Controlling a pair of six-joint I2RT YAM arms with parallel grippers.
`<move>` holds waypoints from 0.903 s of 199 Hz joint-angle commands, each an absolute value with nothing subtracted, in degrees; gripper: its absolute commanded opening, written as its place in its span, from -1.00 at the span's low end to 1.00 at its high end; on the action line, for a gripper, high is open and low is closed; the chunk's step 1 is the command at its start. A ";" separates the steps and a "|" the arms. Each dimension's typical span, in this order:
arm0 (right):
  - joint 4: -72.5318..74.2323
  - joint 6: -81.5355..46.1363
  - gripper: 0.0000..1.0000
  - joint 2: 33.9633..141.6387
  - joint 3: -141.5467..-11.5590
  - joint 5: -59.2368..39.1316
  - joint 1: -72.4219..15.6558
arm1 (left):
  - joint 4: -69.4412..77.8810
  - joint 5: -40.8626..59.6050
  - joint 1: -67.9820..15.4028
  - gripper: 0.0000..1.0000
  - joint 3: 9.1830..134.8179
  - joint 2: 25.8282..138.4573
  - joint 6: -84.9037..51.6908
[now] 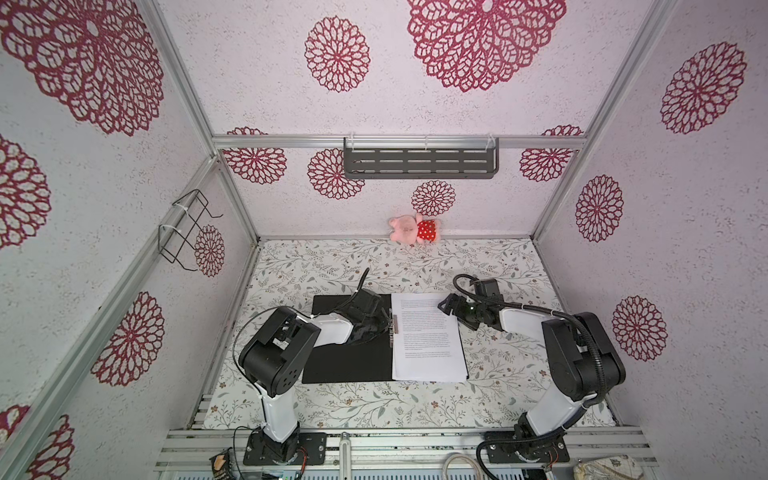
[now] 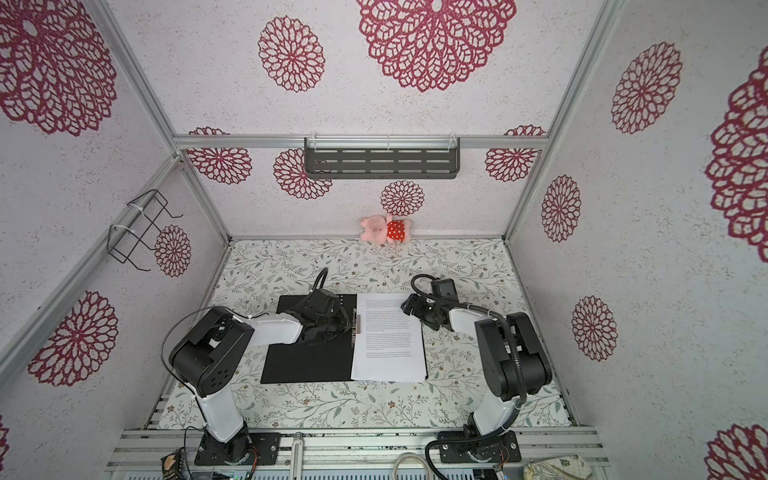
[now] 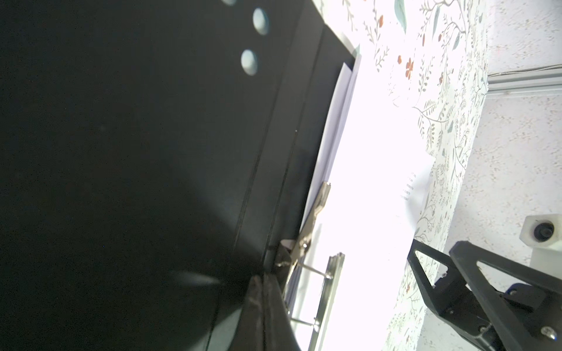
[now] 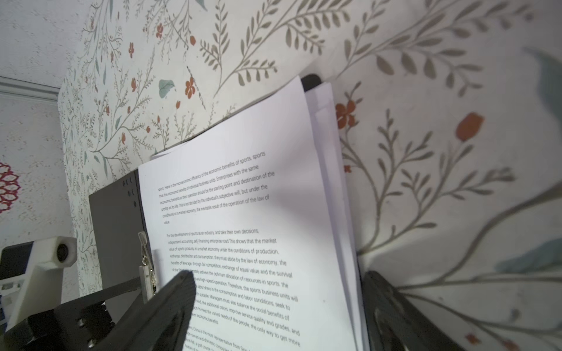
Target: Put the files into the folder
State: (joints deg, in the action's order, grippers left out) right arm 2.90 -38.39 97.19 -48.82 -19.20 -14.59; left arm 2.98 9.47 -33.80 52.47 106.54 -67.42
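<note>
The left gripper [image 3: 263, 282] is closed tight, with its fingertips pressed together and nothing between them. Its tip sits just beside the metal spine clip [image 3: 307, 234]; whether they touch I cannot tell. In a top view this gripper is at frame centre over the black inside of the folder [image 1: 345, 361], which lies opened flat on the floral counter [image 1: 332, 407]. The files [image 1: 428, 336] lie stacked on the folder's right half, their edges slightly fanned. The right gripper [image 1: 446, 306] hangs spread wide and empty at the stack's upper right edge, one finger over the printed sheet, the other past the edge. A pink plush toy [image 1: 413, 229] lies above centre, against the back wall.
</note>
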 commanded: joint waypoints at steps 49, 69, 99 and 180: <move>-2.46 -34.97 0.78 99.18 -51.15 -21.36 -11.39 | -0.88 7.76 -37.11 -1.00 54.15 108.38 -72.15; -2.72 -34.84 0.78 98.56 -50.96 -20.72 -10.92 | -1.43 7.99 -36.85 -1.00 54.26 107.08 -72.03; -3.92 -34.51 0.78 96.36 -50.96 -19.00 -10.29 | -2.72 8.28 -36.56 -0.80 54.76 105.27 -71.67; -10.57 -24.96 0.87 88.03 -59.19 -15.79 -13.85 | -3.13 12.76 -30.33 -0.40 52.94 96.88 -64.83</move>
State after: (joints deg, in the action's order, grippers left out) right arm -8.19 -30.00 92.64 -55.55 -16.23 -11.75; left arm -2.35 11.09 -32.73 54.41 101.56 -68.51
